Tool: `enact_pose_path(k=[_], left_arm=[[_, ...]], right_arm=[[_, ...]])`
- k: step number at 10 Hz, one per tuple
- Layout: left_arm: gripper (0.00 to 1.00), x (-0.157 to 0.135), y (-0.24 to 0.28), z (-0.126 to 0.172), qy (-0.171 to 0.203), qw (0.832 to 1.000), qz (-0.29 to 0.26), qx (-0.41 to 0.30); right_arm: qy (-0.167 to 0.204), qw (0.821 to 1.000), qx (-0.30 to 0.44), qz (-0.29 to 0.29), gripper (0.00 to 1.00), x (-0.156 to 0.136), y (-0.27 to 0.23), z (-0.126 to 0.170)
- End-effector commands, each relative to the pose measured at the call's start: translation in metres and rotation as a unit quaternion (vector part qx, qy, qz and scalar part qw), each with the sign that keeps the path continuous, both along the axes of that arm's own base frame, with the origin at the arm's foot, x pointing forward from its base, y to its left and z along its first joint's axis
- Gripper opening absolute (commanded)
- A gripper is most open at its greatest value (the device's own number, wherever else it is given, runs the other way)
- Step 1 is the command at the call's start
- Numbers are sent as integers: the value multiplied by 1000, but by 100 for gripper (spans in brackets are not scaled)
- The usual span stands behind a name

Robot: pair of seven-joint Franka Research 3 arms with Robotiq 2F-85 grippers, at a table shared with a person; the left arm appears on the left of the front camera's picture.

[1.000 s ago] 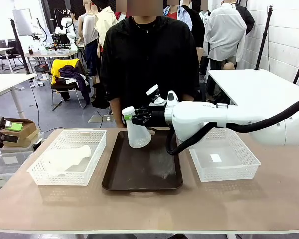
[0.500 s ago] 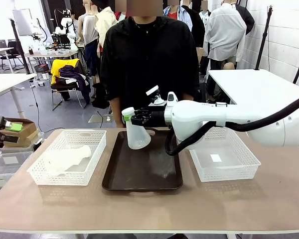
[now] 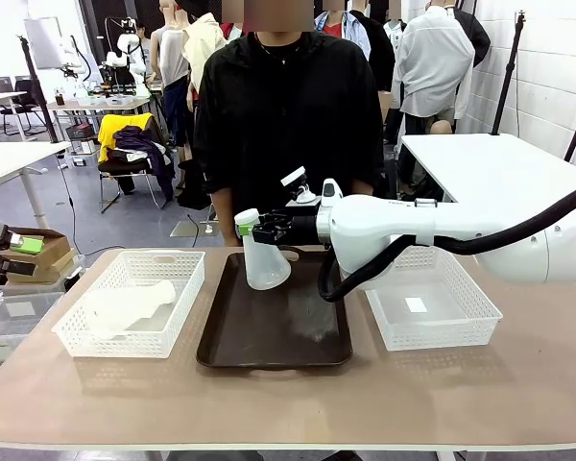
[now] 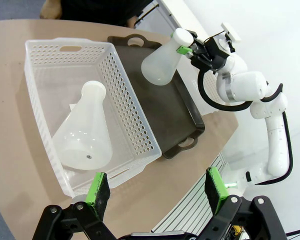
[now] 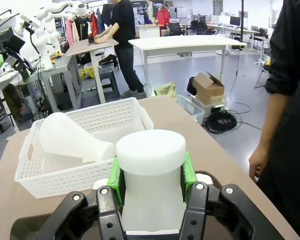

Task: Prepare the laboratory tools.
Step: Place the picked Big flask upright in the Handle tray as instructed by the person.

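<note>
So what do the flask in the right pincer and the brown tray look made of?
Flask: probably plastic, frosted translucent white, matte; its wall glows softly rather than showing clear through.
Tray: likely moulded plastic, dark brown, slightly glossy; faint sheen on its floor.

Small shift only: right gripper [image 3: 253, 229], green pads clamped on neck of translucent frosted-white conical flask [image 3: 266, 265], has crept slightly toward robot's left over last second; flask carried along by same small amount, above far end of dark brown rectangular tray [image 3: 274, 338]; white forearm [image 3: 394, 223] behind gripper slid same way; most of drift in first half-second, almost none since; any change in flask tilt too small to tell
</note>
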State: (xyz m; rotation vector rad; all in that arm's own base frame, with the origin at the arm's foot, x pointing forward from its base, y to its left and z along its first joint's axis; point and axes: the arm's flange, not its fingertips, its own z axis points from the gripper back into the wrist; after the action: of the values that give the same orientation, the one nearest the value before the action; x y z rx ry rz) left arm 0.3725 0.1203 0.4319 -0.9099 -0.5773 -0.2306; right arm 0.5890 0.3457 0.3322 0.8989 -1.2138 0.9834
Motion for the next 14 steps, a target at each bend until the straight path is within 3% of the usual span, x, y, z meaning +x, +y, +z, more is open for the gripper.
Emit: enact_pose_path(k=[1,3,10,13,14], left_arm=[[100,0,1,0,-6,1000,1,-5],[100,0,1,0,-6,1000,1,-5],[100,0,1,0,-6,1000,1,-5],[100,0,1,0,-6,1000,1,-5],[100,0,1,0,-6,1000,1,-5]], right_arm=[[-3,1000,7,5,59,7,1,-24],[3,1000,5,5,97,8,-1,-28],[33,997,-75,-14,100,1,-17,-9],[22,995,-98,-15,100,4,-15,9],[47,989,-143,1,100,6,-6,15]])
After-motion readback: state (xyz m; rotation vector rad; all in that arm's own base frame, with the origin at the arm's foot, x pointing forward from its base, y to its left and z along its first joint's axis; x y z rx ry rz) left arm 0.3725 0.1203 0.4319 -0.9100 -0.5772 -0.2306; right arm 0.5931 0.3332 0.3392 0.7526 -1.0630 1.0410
